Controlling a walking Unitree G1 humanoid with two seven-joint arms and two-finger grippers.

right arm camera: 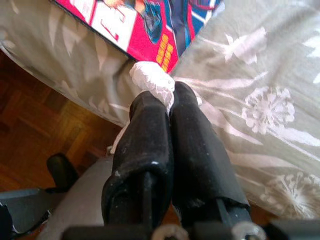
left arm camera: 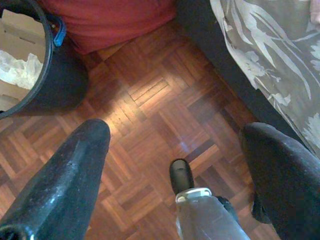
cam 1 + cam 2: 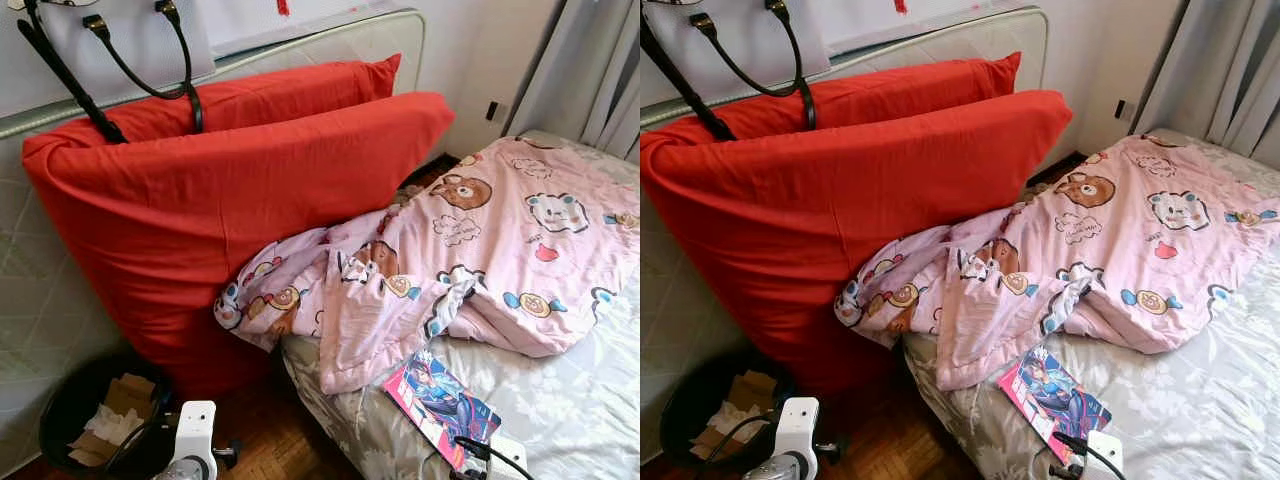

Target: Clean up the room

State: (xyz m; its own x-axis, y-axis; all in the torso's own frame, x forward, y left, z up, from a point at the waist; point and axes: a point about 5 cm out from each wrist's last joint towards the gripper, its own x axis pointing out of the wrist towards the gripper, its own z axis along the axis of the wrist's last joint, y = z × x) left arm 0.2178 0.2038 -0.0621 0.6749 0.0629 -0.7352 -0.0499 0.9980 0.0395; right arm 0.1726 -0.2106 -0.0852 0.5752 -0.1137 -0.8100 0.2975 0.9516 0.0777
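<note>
**Tissue in hand, bin to be reached**

The right gripper (image 1: 159, 100) is seen pressed together on a crumpled white wad of tissue paper (image 1: 151, 80), which protrudes just beyond the fingertips. Directly beyond the wad lies a bright red-and-blue glossy comic book (image 1: 145, 25), flat on the grey floral-print bedsheet (image 1: 260, 115) at the mattress edge. The same book (image 3: 440, 405) is visible in the head views, just ahead of the right wrist.

The left gripper (image 2: 175, 150) is held wide apart and empty, pointed down at the brown parquet wood floor (image 2: 150, 100). Off to one side of its fingers, near but not touching, stands the round black plastic waste bin (image 2: 60, 75); the bed edge is on the other side.

Step in hand, as judged: a piece of litter is lifted from the bed and is to be carried to the bin. The next move is judged to call for the right gripper being swung across, away from the mattress and over the bin's mouth, before being released; a turn of the body may be needed, since the bin (image 3: 60, 410) sits on the left arm's side.

Bin contents: flattened brown cardboard pieces (image 3: 125, 395) and crumpled white paper (image 3: 112, 425) are noted inside; it is partly filled, with room left.
</note>
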